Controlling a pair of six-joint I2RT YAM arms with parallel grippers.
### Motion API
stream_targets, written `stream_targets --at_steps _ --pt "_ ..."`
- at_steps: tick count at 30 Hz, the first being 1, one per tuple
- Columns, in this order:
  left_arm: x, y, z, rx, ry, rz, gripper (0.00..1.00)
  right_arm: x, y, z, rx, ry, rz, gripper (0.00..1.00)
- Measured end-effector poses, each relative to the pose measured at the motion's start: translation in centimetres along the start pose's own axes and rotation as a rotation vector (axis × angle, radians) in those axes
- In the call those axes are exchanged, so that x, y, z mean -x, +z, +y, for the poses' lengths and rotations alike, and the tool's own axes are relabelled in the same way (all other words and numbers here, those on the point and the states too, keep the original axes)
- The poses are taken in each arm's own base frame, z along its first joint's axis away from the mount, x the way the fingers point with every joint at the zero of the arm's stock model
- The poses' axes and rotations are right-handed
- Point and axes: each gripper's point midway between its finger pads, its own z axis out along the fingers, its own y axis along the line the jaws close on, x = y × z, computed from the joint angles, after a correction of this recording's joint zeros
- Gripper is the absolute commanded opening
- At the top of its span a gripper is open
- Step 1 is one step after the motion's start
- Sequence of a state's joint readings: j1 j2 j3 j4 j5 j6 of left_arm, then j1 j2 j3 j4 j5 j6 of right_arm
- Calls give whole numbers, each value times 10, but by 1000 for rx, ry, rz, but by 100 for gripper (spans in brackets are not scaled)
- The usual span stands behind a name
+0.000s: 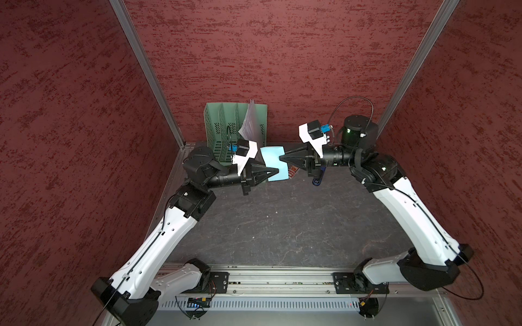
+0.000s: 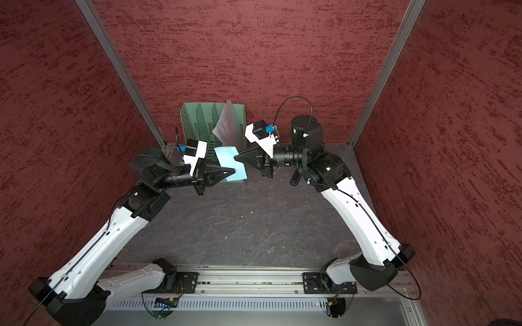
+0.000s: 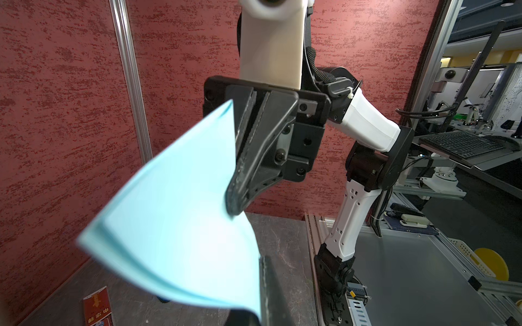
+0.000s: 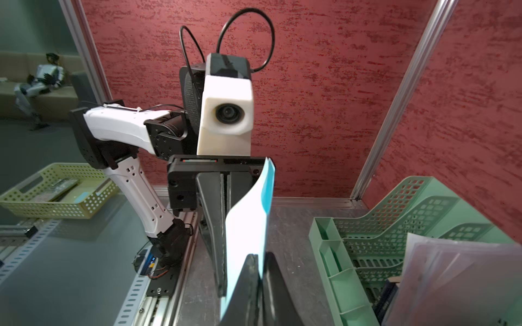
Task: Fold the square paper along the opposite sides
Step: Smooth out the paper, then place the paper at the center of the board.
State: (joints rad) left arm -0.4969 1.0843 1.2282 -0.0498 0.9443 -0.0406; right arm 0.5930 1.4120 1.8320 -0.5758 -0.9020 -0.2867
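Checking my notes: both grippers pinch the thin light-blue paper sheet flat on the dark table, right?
No: the left wrist view shows the thin light-blue paper sheet bowed midair above the dark table, pinched by left gripper and right gripper.

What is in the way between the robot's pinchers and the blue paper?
Nothing that shows. The left gripper and the right gripper are both shut on the square paper, holding it above the table.

At back, green file rack [image 1: 217,124] w/ white sheets [image 1: 250,121]; red packet [image 1: 293,171], maybe blue pen [image 1: 317,180], nearby.
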Motion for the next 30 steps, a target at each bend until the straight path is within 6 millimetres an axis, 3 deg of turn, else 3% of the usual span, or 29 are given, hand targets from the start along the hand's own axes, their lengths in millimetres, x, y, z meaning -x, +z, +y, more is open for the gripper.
stream_targets --at_steps 1,4,6,15,20,25,27,30 --pt "0 1 1 0 0 0 0 1 0 0 2 4 -1 0" --pt "-1 2 2 -1 1 -1 0 0 0 1 3 7 0 20" --pt "-2 2 2 -2 -2 1 0 1 0 1 3 4 -1 28" --pt "-10 3 4 0 -20 14 0 3 -1 1 -1 -5 -6 35" --pt "-18 3 7 6 -40 25 0 6 -4 1 -21 -17 -9 59" --pt "-35 4 18 54 -97 44 0 14 -17 0 -110 -44 -31 91" --pt "-44 4 27 90 -134 55 0 14 -26 2 -157 -50 -38 98" --pt "-66 0 46 155 -226 73 0 14 -39 3 -239 -57 -53 98"
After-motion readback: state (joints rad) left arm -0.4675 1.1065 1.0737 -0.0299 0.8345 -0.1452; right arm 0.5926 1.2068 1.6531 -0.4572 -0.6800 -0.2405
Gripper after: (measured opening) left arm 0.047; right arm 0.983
